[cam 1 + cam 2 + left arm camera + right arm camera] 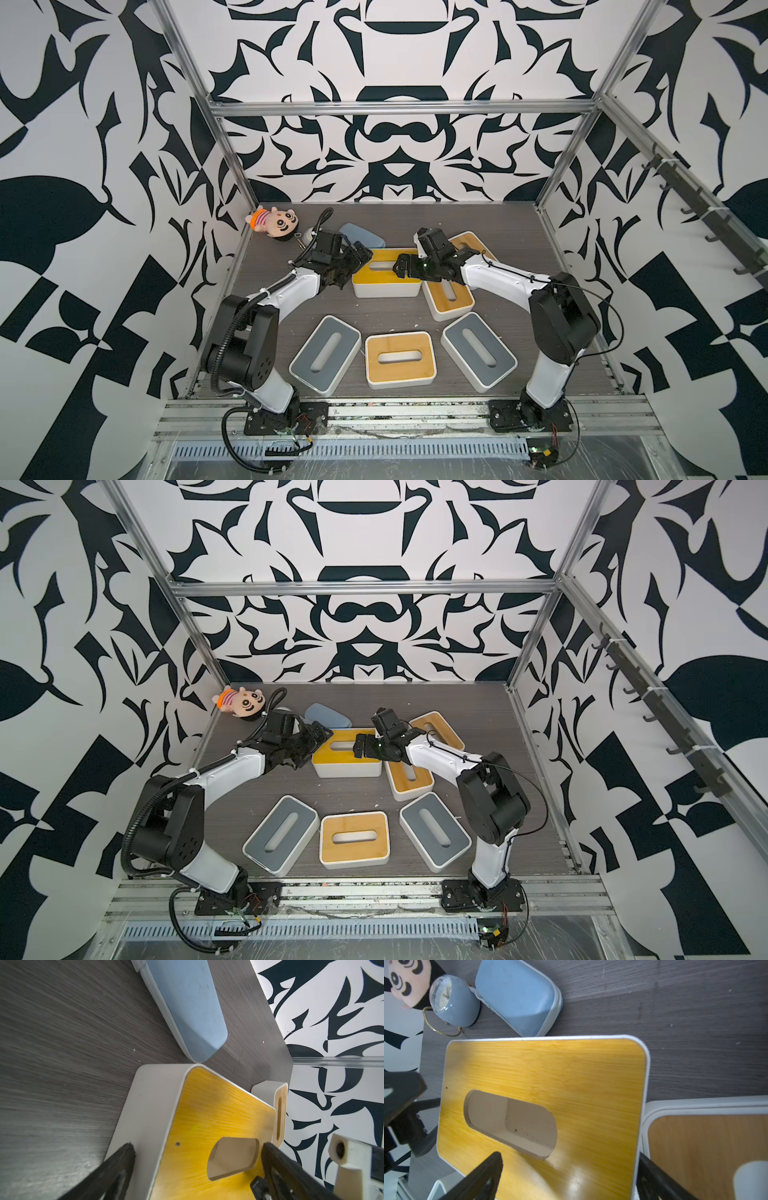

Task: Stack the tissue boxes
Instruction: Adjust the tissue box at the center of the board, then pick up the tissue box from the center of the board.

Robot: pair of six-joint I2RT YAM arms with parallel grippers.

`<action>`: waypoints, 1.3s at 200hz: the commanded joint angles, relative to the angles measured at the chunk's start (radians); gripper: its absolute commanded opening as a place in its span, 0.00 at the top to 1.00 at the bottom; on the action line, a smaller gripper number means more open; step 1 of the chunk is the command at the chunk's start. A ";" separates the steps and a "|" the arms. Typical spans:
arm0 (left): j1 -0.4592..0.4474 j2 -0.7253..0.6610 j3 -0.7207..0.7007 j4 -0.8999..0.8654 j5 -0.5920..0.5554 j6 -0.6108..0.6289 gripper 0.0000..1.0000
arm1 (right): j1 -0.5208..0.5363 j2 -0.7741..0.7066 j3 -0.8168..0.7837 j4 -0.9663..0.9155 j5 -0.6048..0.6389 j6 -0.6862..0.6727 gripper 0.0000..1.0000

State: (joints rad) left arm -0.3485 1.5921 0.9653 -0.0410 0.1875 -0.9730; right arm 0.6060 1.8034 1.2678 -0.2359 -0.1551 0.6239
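Left claw (198,1148) and right claw (569,1156) gaping, empty, astride yellow-lidded box (376,276); contact unclear.

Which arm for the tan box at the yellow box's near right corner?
Right. The right gripper, open, is over the end of the yellow box beside that tan box; the left gripper is at the opposite end.

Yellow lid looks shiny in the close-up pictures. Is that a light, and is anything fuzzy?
Right wrist view: yes, a pale glare patch sits on the yellow lid, and the black fingers of the right gripper look soft-edged up close. Left wrist view: a fainter bright spot on that lid, and the table grain smears into streaks. Both top views: even light, no glare.
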 commanded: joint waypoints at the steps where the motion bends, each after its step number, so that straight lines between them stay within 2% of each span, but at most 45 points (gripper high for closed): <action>1: -0.006 -0.032 -0.016 0.004 -0.043 -0.014 0.01 | -0.012 -0.030 0.047 -0.011 -0.023 -0.028 0.00; 46: -0.007 -0.017 0.002 0.022 -0.031 -0.013 0.01 | -0.011 -0.070 0.036 -0.066 -0.007 -0.040 0.00; 78: -0.007 -0.028 0.012 -0.048 -0.086 -0.009 0.01 | -0.014 -0.122 0.038 -0.149 0.048 -0.066 0.00; 105: -0.007 -0.058 0.010 -0.071 -0.112 -0.006 0.01 | -0.013 -0.187 0.022 -0.248 0.119 -0.090 0.00; 136: -0.007 -0.081 0.022 -0.107 -0.091 0.020 0.01 | -0.014 -0.253 0.004 -0.384 0.232 -0.127 0.02; 155: -0.016 -0.100 0.020 -0.129 -0.082 0.036 0.01 | -0.014 -0.283 -0.015 -0.441 0.259 -0.144 0.05; 175: -0.031 -0.126 0.009 -0.149 -0.086 0.041 0.01 | -0.014 -0.295 -0.034 -0.475 0.249 -0.168 0.16; 197: -0.054 -0.148 0.008 -0.171 -0.084 0.055 0.01 | -0.012 -0.291 -0.053 -0.508 0.251 -0.182 0.22; 260: -0.105 -0.198 -0.006 -0.200 -0.119 0.065 0.01 | -0.002 -0.246 -0.081 -0.461 0.250 -0.202 0.29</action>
State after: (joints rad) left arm -0.4419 1.4273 0.9646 -0.2077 0.0952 -0.9157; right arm 0.5976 1.5410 1.1843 -0.7136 0.0731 0.4416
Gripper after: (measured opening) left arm 0.993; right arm 0.724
